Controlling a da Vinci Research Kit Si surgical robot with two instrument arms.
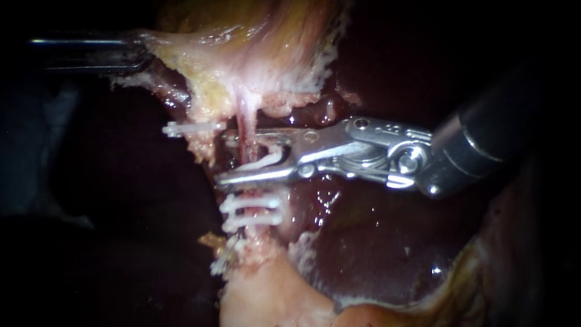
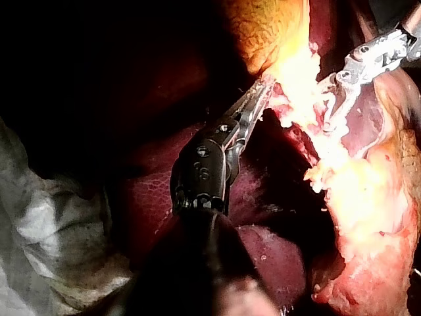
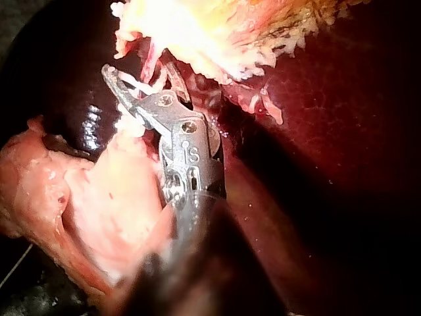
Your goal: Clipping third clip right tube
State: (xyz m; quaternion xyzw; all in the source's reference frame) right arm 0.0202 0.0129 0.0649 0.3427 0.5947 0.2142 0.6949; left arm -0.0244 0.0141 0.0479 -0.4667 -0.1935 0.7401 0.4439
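Observation:
A thin pink tube [image 1: 244, 124] runs down from the gallbladder [image 1: 254, 48]. My right instrument [image 1: 225, 157] comes in from the right, its jaws standing wide apart on either side of the tube with a white clip [image 1: 269, 158] seated between them. In the right wrist view the right instrument [image 3: 139, 69] shows that clip [image 3: 135, 83] spanning both jaws. Just below the jaws, two white clips [image 1: 251, 211] sit across the same tube. My left instrument [image 1: 145, 54] is shut on the gallbladder's edge at upper left, which also shows in the left wrist view [image 2: 263, 89].
Another white clip [image 1: 187, 128] sticks out left of the tube, and one more [image 1: 224, 257] lies lower down. Dark liver [image 1: 375, 242] fills the lower right. Pale tissue [image 1: 266, 297] lies at the bottom. White gauze [image 2: 52, 230] lies beside the left instrument's shaft.

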